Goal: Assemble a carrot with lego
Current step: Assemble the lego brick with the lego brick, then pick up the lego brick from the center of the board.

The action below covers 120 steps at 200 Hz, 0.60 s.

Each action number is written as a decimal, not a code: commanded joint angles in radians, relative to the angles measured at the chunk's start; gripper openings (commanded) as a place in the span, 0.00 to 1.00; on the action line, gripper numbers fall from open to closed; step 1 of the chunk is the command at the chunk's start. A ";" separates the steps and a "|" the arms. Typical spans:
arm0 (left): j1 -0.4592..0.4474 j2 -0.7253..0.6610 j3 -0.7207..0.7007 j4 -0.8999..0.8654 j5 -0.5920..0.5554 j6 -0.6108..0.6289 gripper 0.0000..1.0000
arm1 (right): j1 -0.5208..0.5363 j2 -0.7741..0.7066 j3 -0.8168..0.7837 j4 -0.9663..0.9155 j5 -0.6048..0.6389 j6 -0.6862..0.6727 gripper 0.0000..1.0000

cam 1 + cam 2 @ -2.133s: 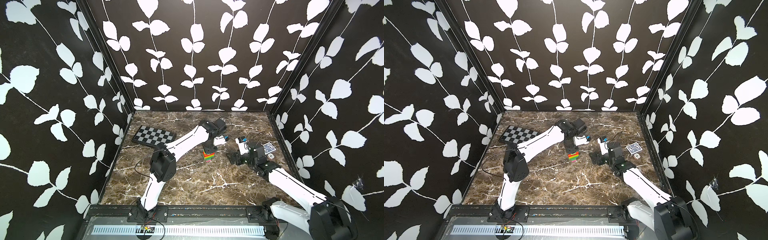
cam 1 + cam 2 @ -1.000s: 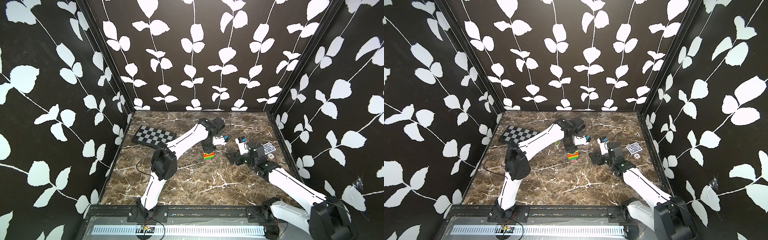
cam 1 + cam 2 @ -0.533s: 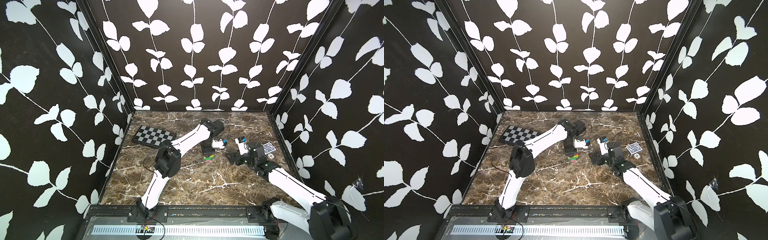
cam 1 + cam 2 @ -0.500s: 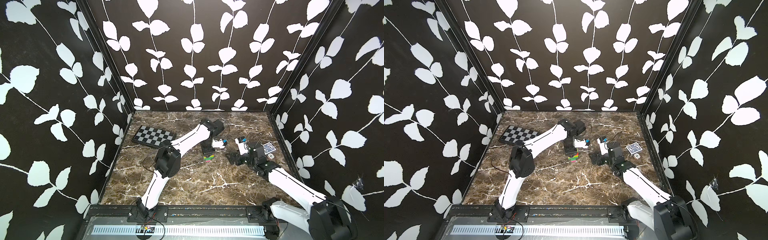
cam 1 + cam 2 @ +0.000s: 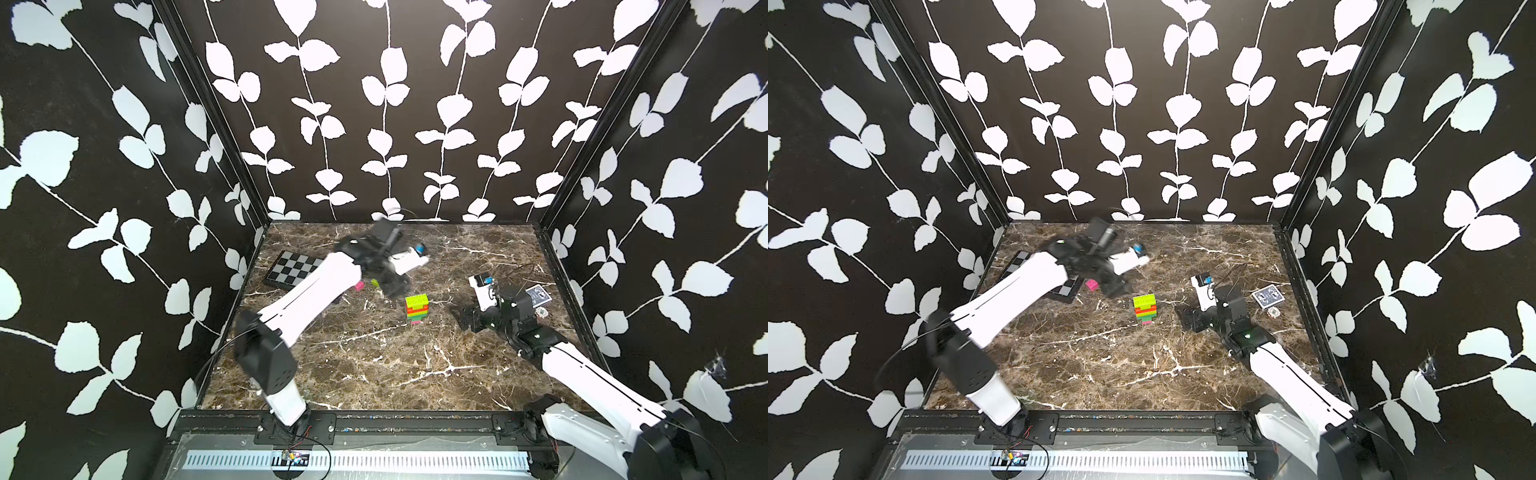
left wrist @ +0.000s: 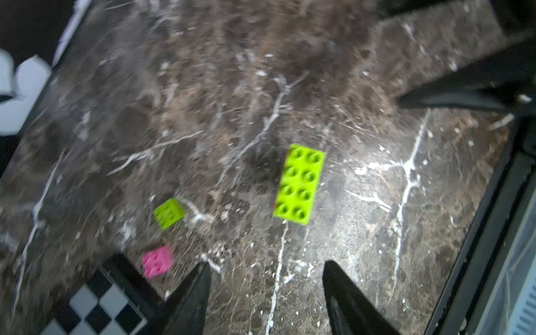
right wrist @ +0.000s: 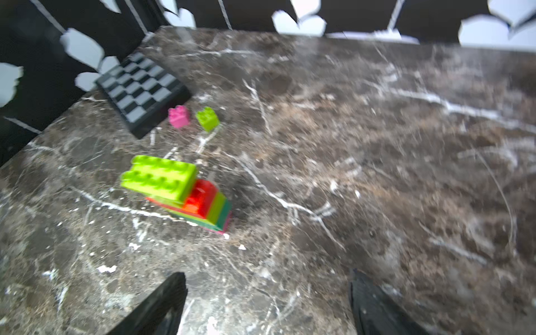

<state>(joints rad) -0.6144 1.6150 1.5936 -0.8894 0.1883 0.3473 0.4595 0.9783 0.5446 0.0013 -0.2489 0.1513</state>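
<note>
Both top views place one carrot (image 5: 417, 308) (image 5: 1145, 308) near the middle of the frame. It is a single upright stack standing free on the marble, and neither gripper touches it. Two loose lego pieces lie to its upper left: one pink brick (image 5: 358, 285) and one small lime brick (image 5: 375, 283). They sit close together without touching, just off the corner of the one checkered board (image 5: 291, 270).

The left gripper (image 5: 397, 286) is blurred and hangs just upper left of the stack, beside those bricks. The right gripper (image 5: 461, 319) sits to the stack's right, well apart from it. One card deck (image 5: 539, 297) lies near the right edge of the tabletop (image 5: 374, 365), which is brown marble veined with white. Three black walls (image 5: 374, 104) printed with white leaves enclose it.

Only the left wrist view looks straight down on the stack's lime top, which has eight studs. It also shows that arm's two fingers spread with nothing between them. The right wrist view shows the stack's side bands: lime, red, orange, lime, green, and pink at the base. Its own fingers stand wide apart and empty. The card deck appears in the top views but in neither wrist view.
</note>
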 commanded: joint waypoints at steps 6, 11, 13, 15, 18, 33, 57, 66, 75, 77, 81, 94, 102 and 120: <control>0.150 0.010 -0.112 0.178 0.034 -0.218 0.66 | 0.054 -0.014 -0.005 0.061 0.046 -0.060 0.87; 0.169 0.036 -0.112 0.173 0.027 -0.234 0.66 | 0.055 -0.009 -0.006 0.066 0.045 -0.058 0.87; 0.177 0.046 -0.110 0.171 0.026 -0.238 0.66 | 0.056 -0.007 -0.005 0.068 0.045 -0.057 0.87; 0.183 0.057 -0.107 0.168 0.023 -0.242 0.66 | 0.055 -0.004 -0.003 0.069 0.045 -0.057 0.87; 0.189 0.072 -0.102 0.162 0.021 -0.246 0.67 | 0.056 -0.001 -0.003 0.069 0.044 -0.058 0.87; 0.196 0.153 -0.074 0.152 0.005 -0.242 0.68 | 0.060 0.015 -0.001 0.072 0.041 -0.053 0.87; 0.193 0.280 -0.002 0.132 -0.017 -0.229 0.70 | 0.061 0.029 -0.006 0.075 0.045 -0.043 0.87; 0.192 0.318 0.020 0.132 -0.024 -0.217 0.71 | 0.062 0.031 -0.009 0.075 0.047 -0.040 0.87; 0.188 0.353 0.042 0.132 -0.043 -0.206 0.71 | 0.063 0.032 -0.011 0.072 0.049 -0.040 0.88; 0.187 0.361 0.046 0.132 -0.045 -0.202 0.71 | 0.063 0.032 -0.011 0.073 0.051 -0.039 0.88; 0.185 0.375 0.057 0.128 -0.048 -0.194 0.71 | 0.063 0.034 -0.011 0.071 0.051 -0.041 0.88; 0.182 0.418 0.086 0.128 -0.072 -0.185 0.71 | 0.062 0.039 -0.009 0.069 0.055 -0.040 0.88; 0.178 0.440 0.105 0.120 -0.089 -0.171 0.72 | 0.062 0.043 -0.006 0.067 0.054 -0.039 0.88; 0.174 0.478 0.126 0.126 -0.118 -0.157 0.71 | 0.063 0.052 -0.002 0.067 0.052 -0.036 0.88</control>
<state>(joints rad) -0.4309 2.0899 1.6642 -0.7567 0.1223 0.1596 0.5159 1.0191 0.5446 0.0399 -0.2123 0.1123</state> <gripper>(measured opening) 0.712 0.878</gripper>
